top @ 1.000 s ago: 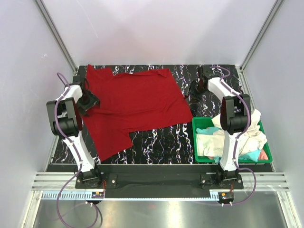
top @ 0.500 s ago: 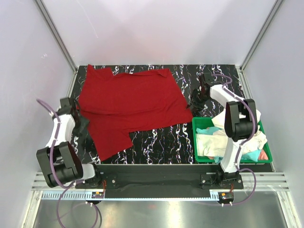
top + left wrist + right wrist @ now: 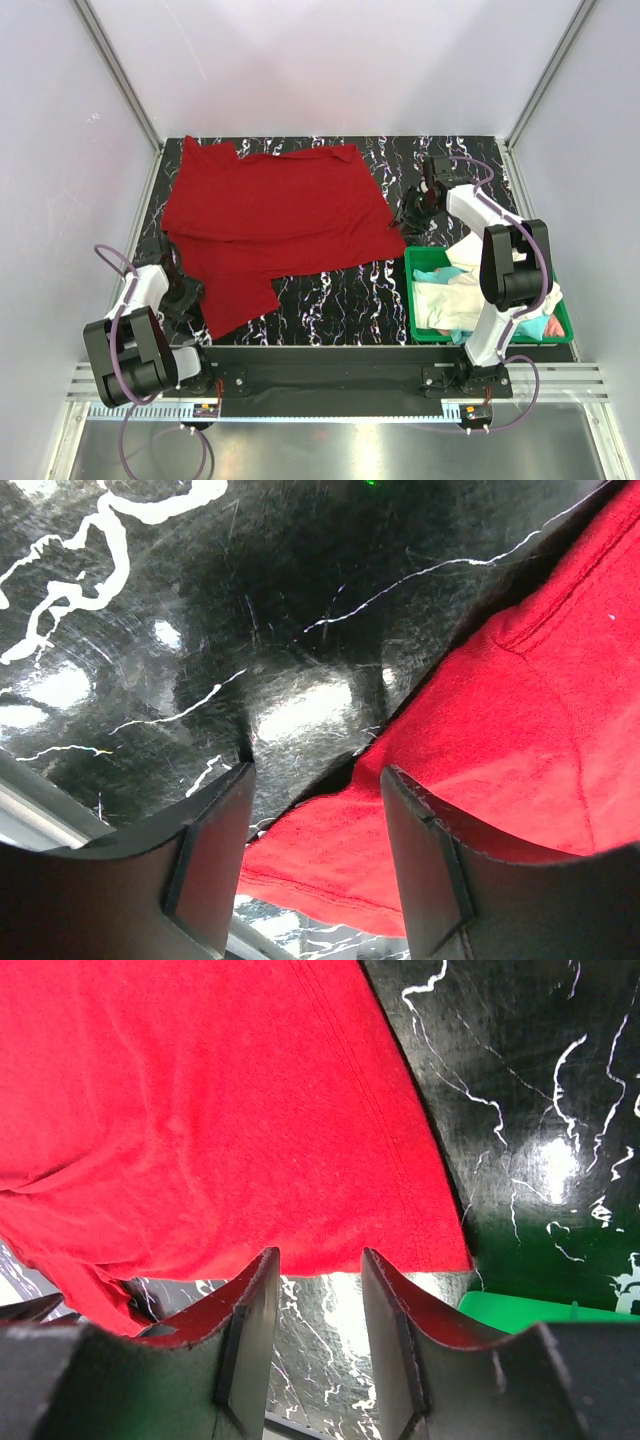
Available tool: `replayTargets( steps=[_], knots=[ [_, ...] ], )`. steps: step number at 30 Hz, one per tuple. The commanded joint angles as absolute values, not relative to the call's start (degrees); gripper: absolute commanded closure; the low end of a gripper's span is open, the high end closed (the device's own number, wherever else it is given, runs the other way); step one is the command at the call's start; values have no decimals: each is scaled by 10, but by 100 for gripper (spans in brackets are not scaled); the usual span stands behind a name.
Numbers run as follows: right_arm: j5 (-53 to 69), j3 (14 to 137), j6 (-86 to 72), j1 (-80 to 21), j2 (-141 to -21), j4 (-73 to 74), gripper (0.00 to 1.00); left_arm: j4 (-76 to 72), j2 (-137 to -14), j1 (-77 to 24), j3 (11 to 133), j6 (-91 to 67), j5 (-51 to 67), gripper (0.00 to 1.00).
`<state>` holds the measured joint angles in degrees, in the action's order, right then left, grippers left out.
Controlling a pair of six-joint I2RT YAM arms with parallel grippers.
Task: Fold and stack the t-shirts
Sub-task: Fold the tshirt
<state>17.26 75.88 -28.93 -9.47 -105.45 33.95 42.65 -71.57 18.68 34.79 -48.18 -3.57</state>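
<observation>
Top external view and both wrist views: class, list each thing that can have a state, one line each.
Red t-shirt: spread mostly flat on the table, not gripped.
Green bin: filled with crumpled shirts.
Left end effector: open, empty, at the shirt's near-left edge.
Right end effector: open, empty, by the shirt's right corner.

Both arms are the same build. Left arm (image 3: 148, 288) and right arm (image 3: 478, 205): glossy white link shells, chunky black cylindrical joint housings (image 3: 512, 262). A thin purple cable (image 3: 108, 253) loops outside each arm and trails down past the black base mounts (image 3: 186, 377). Left gripper (image 3: 318, 775) and right gripper (image 3: 320, 1260): two matte black moulded fingers (image 3: 215, 865) each, with flat inner faces, bevelled edges and tapering tips.
</observation>
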Motion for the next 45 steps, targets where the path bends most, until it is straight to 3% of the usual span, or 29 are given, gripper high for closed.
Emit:
replayTargets(
  steps=[1,7,13,19,21,35,45],
  knots=[
    [184,743,-291,-101,-1022,323,55,386,-717,188,324,-491,-4,41],
    [183,723,-286,-101,-1025,323,55,359,-699,187,309,-498,15,48],
    [183,722,-285,-101,-1029,323,55,316,-722,187,307,-507,36,62],
    [166,725,-280,-102,-1039,332,55,336,-724,188,327,-505,32,93],
    [155,729,-278,-102,-1045,344,55,351,-718,188,331,-497,17,99],
    [74,786,-277,-101,-1093,412,51,469,-619,188,307,-535,-20,100],
    [57,827,-255,-101,-1151,439,50,449,-621,187,354,-528,-33,100]
  ],
)
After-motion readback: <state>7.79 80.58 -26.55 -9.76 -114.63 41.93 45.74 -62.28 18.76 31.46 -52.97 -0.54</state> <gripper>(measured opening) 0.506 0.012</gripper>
